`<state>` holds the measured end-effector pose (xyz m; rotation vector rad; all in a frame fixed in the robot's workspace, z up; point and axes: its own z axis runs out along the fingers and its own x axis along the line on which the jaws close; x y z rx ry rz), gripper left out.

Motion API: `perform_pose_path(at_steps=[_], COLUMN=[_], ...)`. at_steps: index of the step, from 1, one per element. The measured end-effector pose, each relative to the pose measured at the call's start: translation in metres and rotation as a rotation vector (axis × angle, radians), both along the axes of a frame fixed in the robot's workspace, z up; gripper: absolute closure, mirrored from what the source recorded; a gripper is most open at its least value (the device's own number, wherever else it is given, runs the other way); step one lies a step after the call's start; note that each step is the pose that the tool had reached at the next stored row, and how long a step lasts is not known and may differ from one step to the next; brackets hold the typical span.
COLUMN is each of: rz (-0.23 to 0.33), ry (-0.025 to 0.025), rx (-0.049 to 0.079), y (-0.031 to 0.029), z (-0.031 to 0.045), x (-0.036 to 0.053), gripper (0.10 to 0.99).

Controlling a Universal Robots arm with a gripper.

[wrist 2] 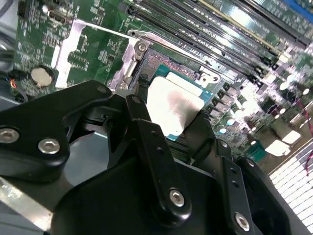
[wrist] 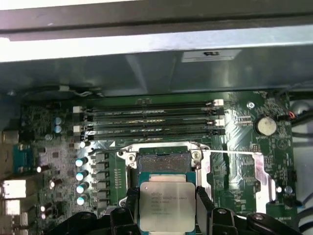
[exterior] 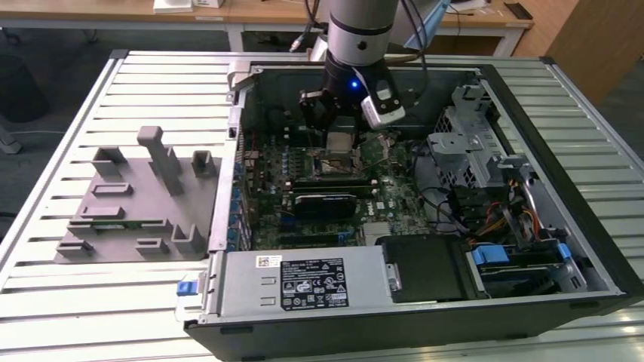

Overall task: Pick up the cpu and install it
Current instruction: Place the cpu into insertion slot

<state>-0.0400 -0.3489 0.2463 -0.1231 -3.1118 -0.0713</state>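
**Silver chip in the grip, hanging over the open socket**

We judge the pick-up done and the install in hand. The gripper (exterior: 348, 128) is clamped on the cpu (wrist: 166, 205), one black finger (wrist: 131, 208) against each of two opposite edges, with the chip's metal top facing up. In both wrist views the cpu hangs above the motherboard (exterior: 302, 204), overlapping one edge of the socket (wrist: 164, 159). It is not yet seated, and the socket bed lies bare inside its bright steel frame (wrist 2: 129, 54).

As we read it, seating calls for the chip to be level and square to that frame. It must be centred over the bed before it goes down, with no sideways drag across the contacts. The rows of memory slots (wrist: 151, 117) lie just beyond the socket, so there is little room for drift on that side.

The board lies flat inside an open computer case (exterior: 593, 249), with a grey power-supply box (exterior: 302, 283) at its near end. The case rests on a table (exterior: 151, 83) of pale metal slats. Beside it, toward the exterior view's left, stands a grey moulded fixture (exterior: 131, 204). Behind the table we see wooden desks (exterior: 262, 11) and dark floor (exterior: 60, 45).
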Motion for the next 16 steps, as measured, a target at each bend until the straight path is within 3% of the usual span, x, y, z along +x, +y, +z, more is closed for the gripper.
perform_pose_path(at_steps=[16], rz=[-0.292], ry=[0.0], rx=[0.0], y=[0.0], z=[-0.0011], x=[0.0], gripper=[0.541])
